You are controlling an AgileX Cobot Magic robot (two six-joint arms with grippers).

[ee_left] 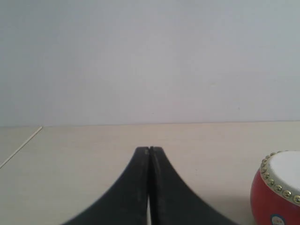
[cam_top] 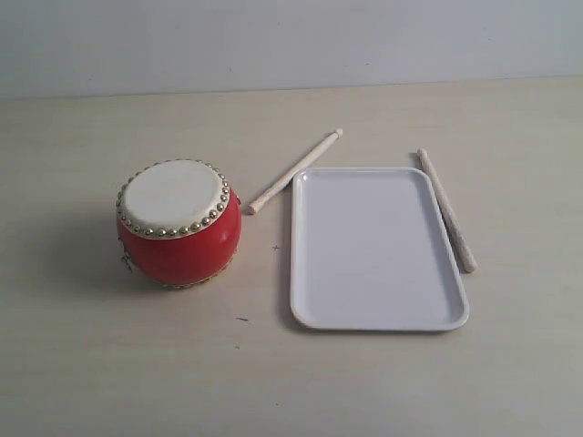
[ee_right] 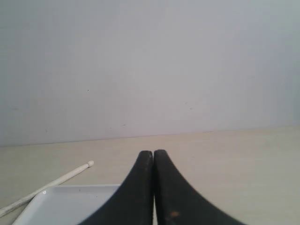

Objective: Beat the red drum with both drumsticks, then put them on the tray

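The red drum with its cream skin and gold studs stands on the table left of the white tray. One drumstick lies slanted between drum and tray, off the tray's far left corner. The other drumstick lies along the tray's right rim, on the table. Neither gripper shows in the exterior view. My left gripper is shut and holds nothing, with the drum off to one side. My right gripper is shut and holds nothing, short of the tray, with one drumstick beyond it.
The pale wooden table ends at a grey wall behind. A thin pale line crosses the table in the left wrist view.
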